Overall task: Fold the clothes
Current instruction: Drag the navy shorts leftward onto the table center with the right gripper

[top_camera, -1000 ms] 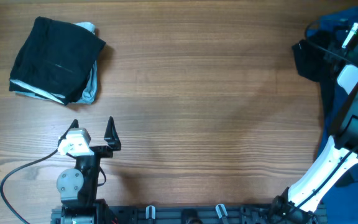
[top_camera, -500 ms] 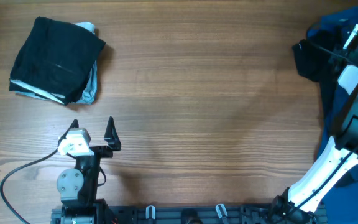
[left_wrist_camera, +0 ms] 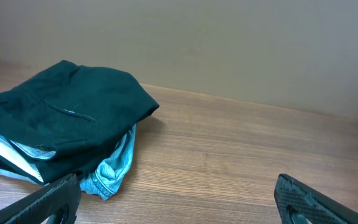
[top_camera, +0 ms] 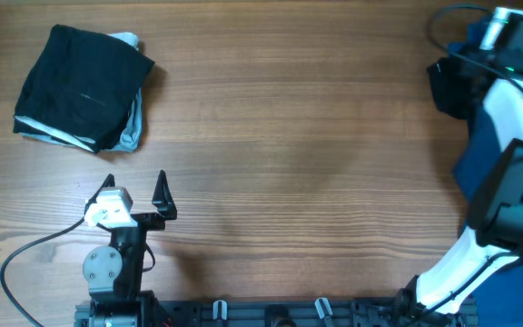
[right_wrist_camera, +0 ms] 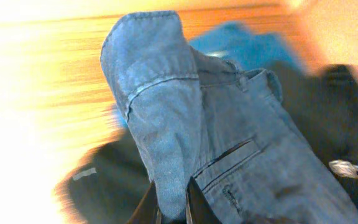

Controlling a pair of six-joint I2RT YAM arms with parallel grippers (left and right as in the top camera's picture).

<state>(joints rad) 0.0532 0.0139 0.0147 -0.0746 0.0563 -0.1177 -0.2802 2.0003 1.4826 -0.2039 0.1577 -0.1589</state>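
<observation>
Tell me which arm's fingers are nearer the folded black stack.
Left. The left fingers stand open just short of the stack, on the robot's side; the right fingers are across the table at its far right, shut on blue denim.

The counter (top_camera: 289,136) is warm brown wood with fine, darker grain lines. The folded garment (top_camera: 80,86) is black, and the lower garment (top_camera: 133,127) is pale blue. The denim garment (right_wrist_camera: 229,143) is dusty blue with lighter stitched seams. The far cloth (right_wrist_camera: 253,46) is bright blue.
</observation>
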